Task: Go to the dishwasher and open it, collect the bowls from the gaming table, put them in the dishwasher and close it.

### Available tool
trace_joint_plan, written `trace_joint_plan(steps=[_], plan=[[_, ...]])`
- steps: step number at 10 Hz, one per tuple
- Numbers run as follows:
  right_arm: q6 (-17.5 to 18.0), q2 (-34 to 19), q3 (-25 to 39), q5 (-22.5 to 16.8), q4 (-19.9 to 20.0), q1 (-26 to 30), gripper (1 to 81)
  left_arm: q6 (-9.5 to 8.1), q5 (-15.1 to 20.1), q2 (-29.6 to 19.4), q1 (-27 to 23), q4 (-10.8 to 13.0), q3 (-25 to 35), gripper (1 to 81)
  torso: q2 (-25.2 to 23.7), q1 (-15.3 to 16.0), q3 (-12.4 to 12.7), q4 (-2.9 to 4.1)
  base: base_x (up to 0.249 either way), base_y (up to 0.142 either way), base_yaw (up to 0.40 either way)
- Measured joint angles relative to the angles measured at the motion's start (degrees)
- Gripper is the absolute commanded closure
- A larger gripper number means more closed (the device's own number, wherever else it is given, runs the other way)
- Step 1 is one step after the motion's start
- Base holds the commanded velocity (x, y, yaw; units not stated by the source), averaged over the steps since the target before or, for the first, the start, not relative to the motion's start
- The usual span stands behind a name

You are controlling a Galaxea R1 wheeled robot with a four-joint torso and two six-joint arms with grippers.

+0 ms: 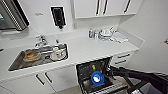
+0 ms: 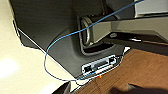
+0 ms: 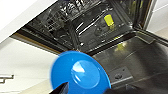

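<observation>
The dishwasher [image 1: 86,68] stands open under the white counter, its door [image 1: 110,88] folded down and its dark racks [image 3: 75,22] showing. A bright blue bowl [image 1: 97,78] hangs over the lowered door, just in front of the opening. My right gripper [image 1: 107,74] reaches in from the right and is shut on this bowl [image 3: 80,73] at its rim. A yellow piece [image 3: 108,19] sits deep in the lower rack. The left wrist view looks at my own dark body [image 2: 50,30] with a blue cable [image 2: 65,37] across it. The gaming table is out of view.
A steel sink [image 1: 17,62] left of the dishwasher holds dishes [image 1: 31,56] and a cup [image 1: 58,53]. Bottles [image 1: 91,33] and stacked dishes [image 1: 106,33] stand at the counter's back right. White drawers [image 1: 122,58] flank the dishwasher on the right, cabinet doors [image 1: 43,79] on the left. Wood floor [image 2: 140,72] lies below.
</observation>
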Motion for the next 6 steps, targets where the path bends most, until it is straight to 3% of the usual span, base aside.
trace_joint_plan(steps=[3, 6], plan=[[0.02, -1.44, -1.12, 0.84, 1.71, 2.78, 1.0, 0.00, -0.04, 0.02, -0.02, 0.35, 0.00, 1.0, 0.00, 0.00, 0.00, 0.00, 0.000, 0.000, 0.000], [-0.09, -3.22, 0.83, 0.11, 2.67, 0.24, 1.0, 0.00, -0.63, -0.02, 0.00, 0.38, -0.11, 1.0, 0.00, 0.00, 0.00, -0.02, 0.000, 0.000, 0.000]])
